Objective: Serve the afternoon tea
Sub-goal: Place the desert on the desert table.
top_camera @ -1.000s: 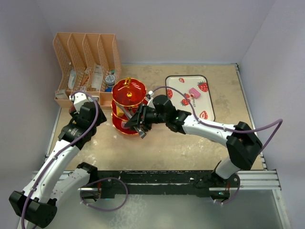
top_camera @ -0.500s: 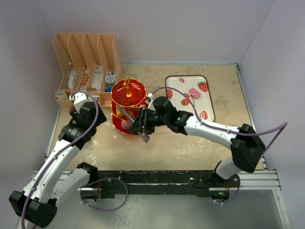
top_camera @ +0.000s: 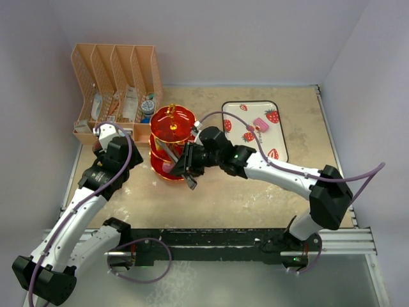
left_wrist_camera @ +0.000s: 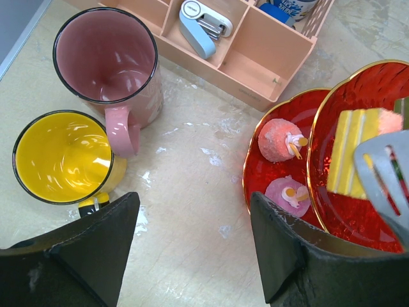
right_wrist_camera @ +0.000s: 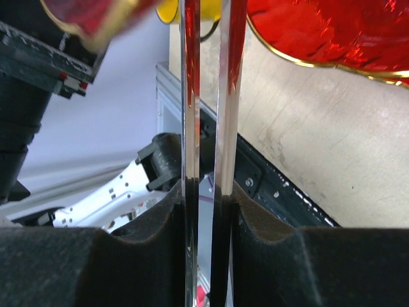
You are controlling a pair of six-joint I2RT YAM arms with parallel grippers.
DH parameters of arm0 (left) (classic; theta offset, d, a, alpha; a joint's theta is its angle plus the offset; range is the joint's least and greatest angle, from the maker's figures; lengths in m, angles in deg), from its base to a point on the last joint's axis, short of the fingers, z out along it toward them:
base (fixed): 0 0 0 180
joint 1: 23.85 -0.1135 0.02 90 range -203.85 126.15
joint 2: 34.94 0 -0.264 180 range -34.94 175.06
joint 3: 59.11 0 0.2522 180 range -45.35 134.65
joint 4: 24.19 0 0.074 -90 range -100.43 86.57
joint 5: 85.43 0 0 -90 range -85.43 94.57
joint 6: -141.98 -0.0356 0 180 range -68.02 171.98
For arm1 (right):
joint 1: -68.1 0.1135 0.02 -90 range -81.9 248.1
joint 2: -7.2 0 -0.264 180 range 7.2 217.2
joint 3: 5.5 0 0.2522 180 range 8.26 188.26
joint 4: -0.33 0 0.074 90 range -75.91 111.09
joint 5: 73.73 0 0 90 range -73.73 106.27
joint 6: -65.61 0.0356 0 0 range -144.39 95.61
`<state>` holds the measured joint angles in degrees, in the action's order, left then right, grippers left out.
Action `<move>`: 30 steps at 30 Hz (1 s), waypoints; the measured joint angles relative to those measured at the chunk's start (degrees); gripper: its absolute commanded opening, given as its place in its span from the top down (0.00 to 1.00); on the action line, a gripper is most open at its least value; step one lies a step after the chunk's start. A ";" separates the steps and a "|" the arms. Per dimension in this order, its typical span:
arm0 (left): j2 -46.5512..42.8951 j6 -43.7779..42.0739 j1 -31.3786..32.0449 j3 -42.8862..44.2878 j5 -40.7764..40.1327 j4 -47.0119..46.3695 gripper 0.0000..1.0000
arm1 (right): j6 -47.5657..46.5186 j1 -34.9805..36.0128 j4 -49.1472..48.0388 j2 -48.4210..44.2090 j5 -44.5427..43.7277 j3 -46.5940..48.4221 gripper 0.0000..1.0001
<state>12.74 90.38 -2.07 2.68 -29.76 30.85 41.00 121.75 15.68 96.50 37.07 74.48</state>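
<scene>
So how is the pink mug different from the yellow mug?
The pink mug is pink; the yellow mug is yellow. The pink mug stands nearer the peach organiser, the yellow mug farther from it. The pink mug's handle shows plainly, pointing toward the yellow mug; the yellow mug's own handle is hard to make out. Both stand upright, empty, with dark rims.

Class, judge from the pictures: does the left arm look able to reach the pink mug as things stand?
Probably yes. The left gripper hangs open near the pink mug, nothing between them; the yellow mug close beside it may crowd a finger.
</scene>
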 measured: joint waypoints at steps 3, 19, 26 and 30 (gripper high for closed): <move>0.00 0.00 0.00 0.02 0.02 0.00 0.32 | 0.00 0.15 1.75 0.37 -3.50 2.05 0.77; 0.11 0.00 0.00 0.00 0.04 0.00 0.32 | -0.46 1.18 2.97 5.53 -9.57 4.31 0.62; 0.11 0.00 0.00 0.00 0.04 0.00 0.32 | -0.66 1.16 4.46 5.22 -9.62 4.31 0.59; 0.20 0.00 0.00 0.00 0.07 0.00 0.32 | -0.70 1.20 5.62 3.82 -9.40 4.26 0.59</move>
<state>12.94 90.38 -2.07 2.68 -29.69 30.85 40.30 122.95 21.29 100.32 27.67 78.74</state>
